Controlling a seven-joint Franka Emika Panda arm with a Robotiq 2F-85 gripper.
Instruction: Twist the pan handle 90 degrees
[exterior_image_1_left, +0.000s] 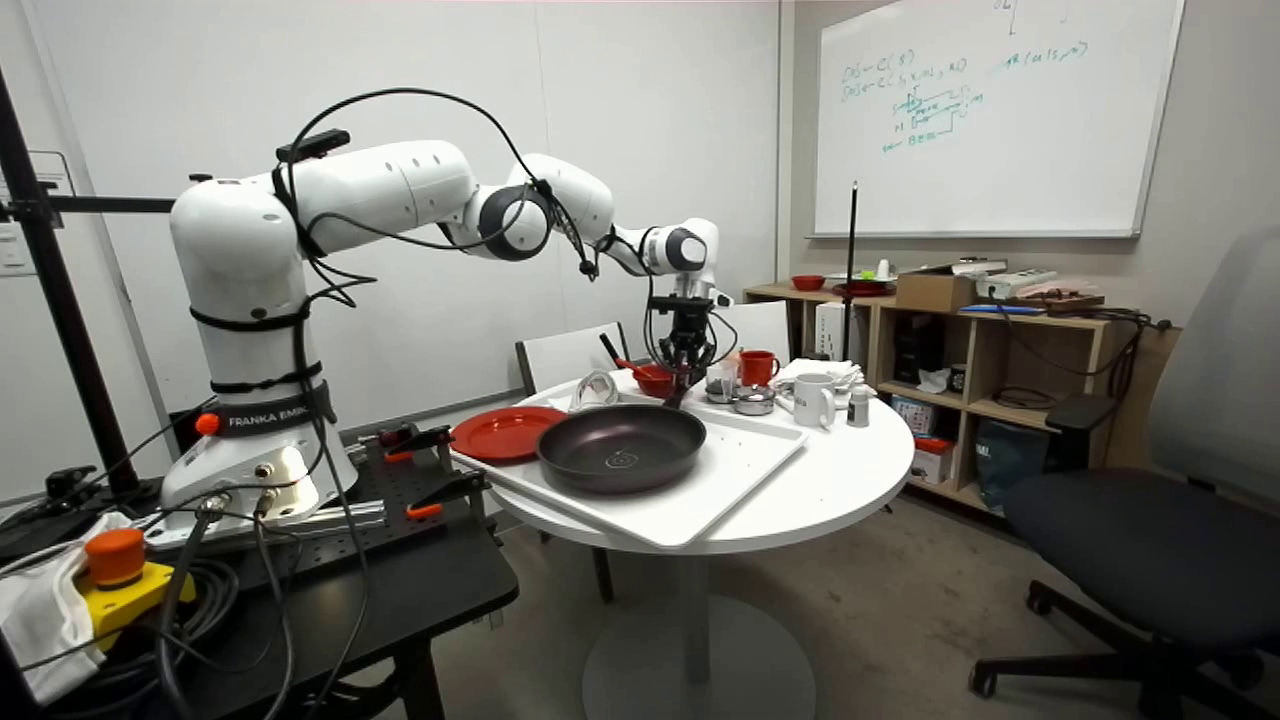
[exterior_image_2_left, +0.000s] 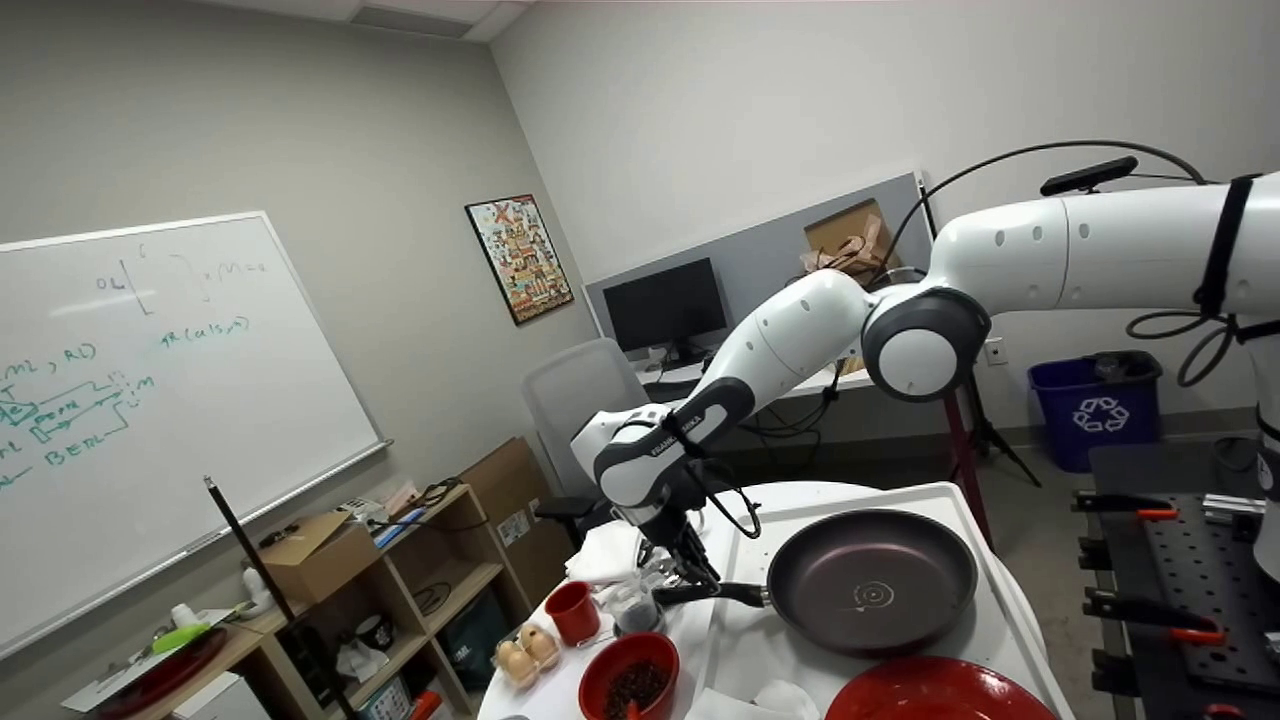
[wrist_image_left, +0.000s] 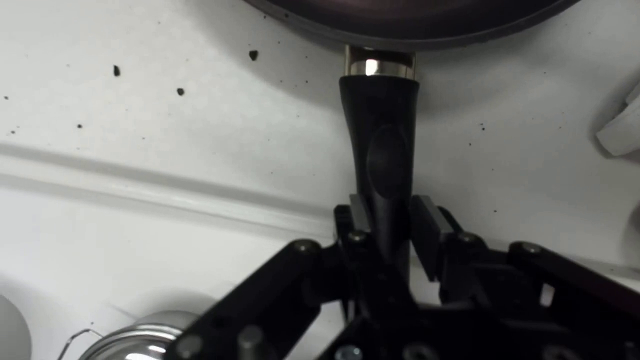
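Observation:
The black frying pan rests on the white tray on the round table. It also shows in an exterior view, and its rim is at the top of the wrist view. The dark pan handle runs from the rim down between my fingers, over the tray's edge. It shows in an exterior view too. My gripper points down with one finger pad against each side of the handle, near its outer half. The handle's far end is partly hidden by the gripper.
A red plate sits on the tray beside the pan. A red bowl, red mug, metal tin, white mug and eggs stand close around the gripper.

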